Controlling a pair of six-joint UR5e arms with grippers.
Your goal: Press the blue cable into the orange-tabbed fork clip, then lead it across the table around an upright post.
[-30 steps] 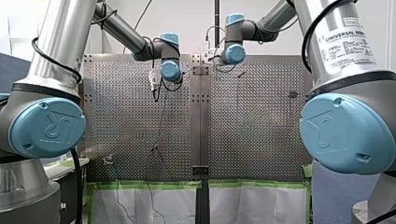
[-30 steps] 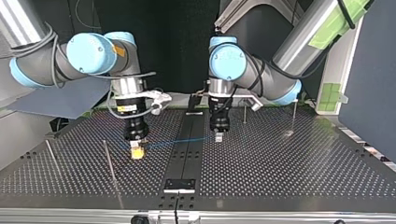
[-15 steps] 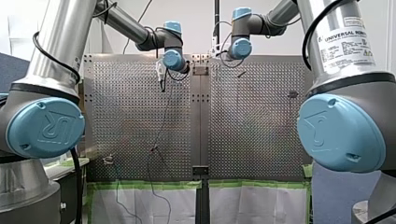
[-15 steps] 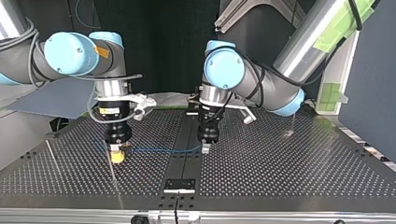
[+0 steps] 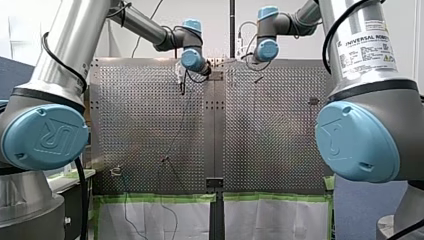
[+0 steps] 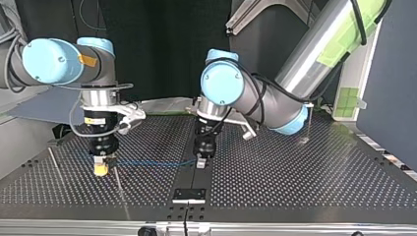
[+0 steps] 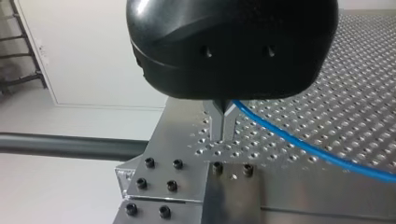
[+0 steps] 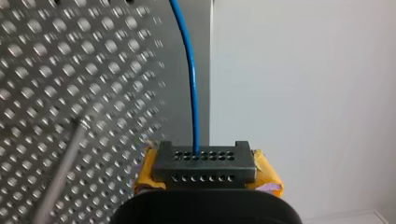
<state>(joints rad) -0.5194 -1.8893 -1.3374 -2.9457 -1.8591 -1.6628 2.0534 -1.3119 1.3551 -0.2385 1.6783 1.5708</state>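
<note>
Blue cable [image 6: 147,162] strung low over the bench [image 6: 295,177], pinched by the right gripper's [image 6: 101,168] yellow-padded fingers at lower left of the top view and the left gripper's [image 6: 200,163] closed metal fingers mid-frame; seems early, clip unseen, routing round a post [image 6: 118,184] yet to do.

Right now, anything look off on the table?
Nothing spilled or damaged. The thin blue cable spans between my right end effector and my left end effector, both shut on it. Two thin metal rods at the top view's left only seem to slant; they're upright, like the metal post at its right.
</note>
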